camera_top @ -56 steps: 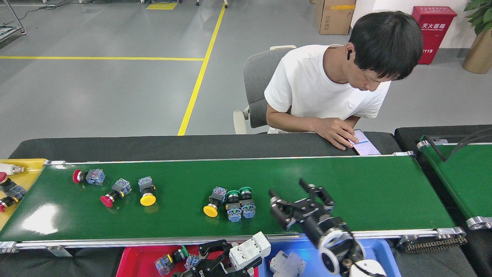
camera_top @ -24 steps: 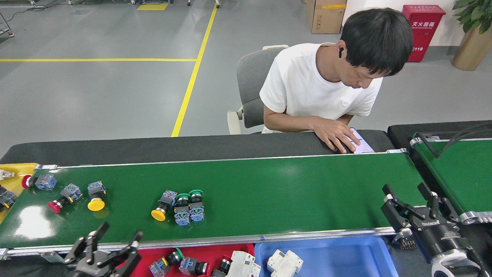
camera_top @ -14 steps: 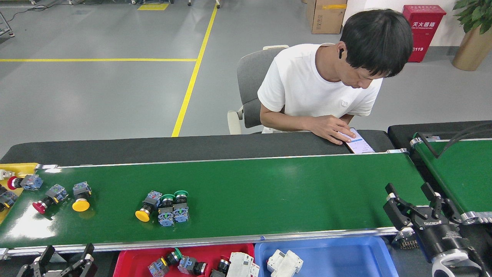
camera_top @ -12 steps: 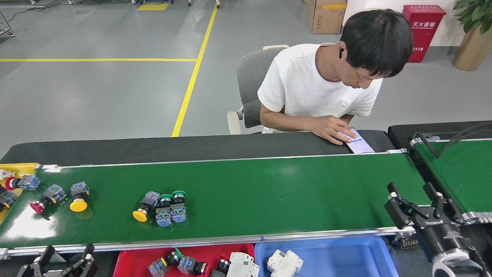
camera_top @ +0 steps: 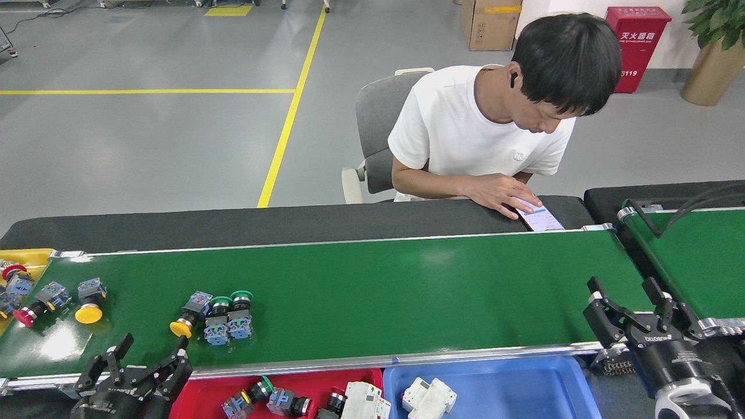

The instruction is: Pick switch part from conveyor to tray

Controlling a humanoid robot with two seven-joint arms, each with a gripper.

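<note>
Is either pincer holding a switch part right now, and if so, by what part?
Nothing is held. The left pincer and right pincer are both open and empty.

Red tray [camera_top: 204, 391], blue tray [camera_top: 512, 387] cut by bottom edge; yellow tray [camera_top: 32, 256] by left

Dark-green conveyor [camera_top: 407, 291], red tray [camera_top: 204, 391]

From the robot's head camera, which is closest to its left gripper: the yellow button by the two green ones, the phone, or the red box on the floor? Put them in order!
Measured from the left gripper:
1. Yellow button – on the belt, just beyond the gripper.
2. Phone – across the belt to the right, under the person's hand.
3. Red box – far back right, on the floor.
</note>
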